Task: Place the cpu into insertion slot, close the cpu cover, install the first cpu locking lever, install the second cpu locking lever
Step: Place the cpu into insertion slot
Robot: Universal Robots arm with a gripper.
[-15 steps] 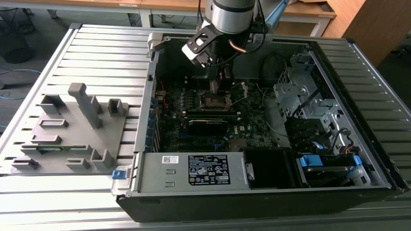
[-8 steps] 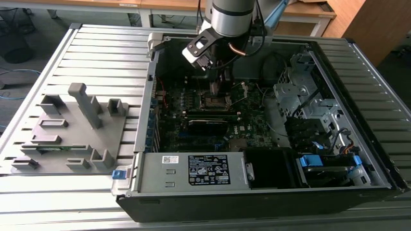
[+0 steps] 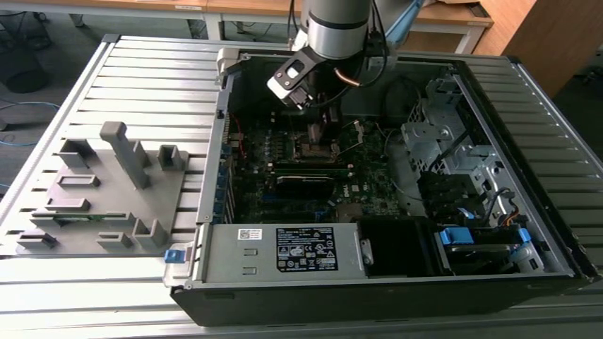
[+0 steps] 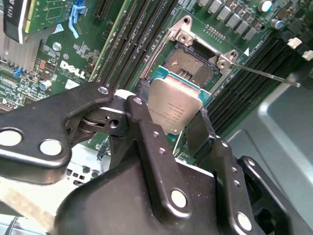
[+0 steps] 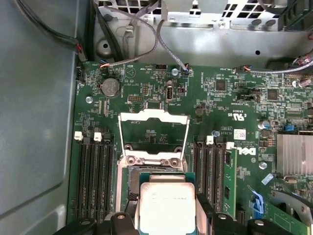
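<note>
**A:** What lay on the desk [image 3: 141, 63], starting from the exterior view's left?

**B:** A grey fixture [image 3: 104, 191] with upright posts sat near that left edge. Just beside it was the open case [image 3: 377, 293], which took up the middle and the right of the desk. The power supply [image 3: 236, 254] was at the case's near side and the drive cage [image 3: 438, 134] was along its right side.

**A:** And the arm?

**B:** The arm [image 3: 335, 28] reached in from the desk's far edge and ended low over the board [image 3: 377, 183] inside the case.

**A:** What did the pincer have?

**B:** The pincer [image 4: 172, 110] was closed partway on the cpu [image 5: 166, 203]. Its black fingers [image 4: 138, 115] pressed on two opposite edges of the chip, and the grey metal top faced up.

**A:** Where was the cpu relative to the slot?

**B:** It was right at the slot [image 4: 193, 68], covering the near part, while the dark centre beyond it was bare. In the second wrist view the chip looked tilted. I could not tell whether it touched the slot.

**A:** The cover?

**B:** The cover [image 5: 154, 132] stood swung open on its hinge at the slot's right edge in the exterior view, and the green board showed through its cut-out. A thin lever [image 4: 266, 76] stuck out free from one corner.

**A:** Anything around the slot?

**B:** Long black memory slots [image 5: 95, 171] ran on either side of it.
</note>
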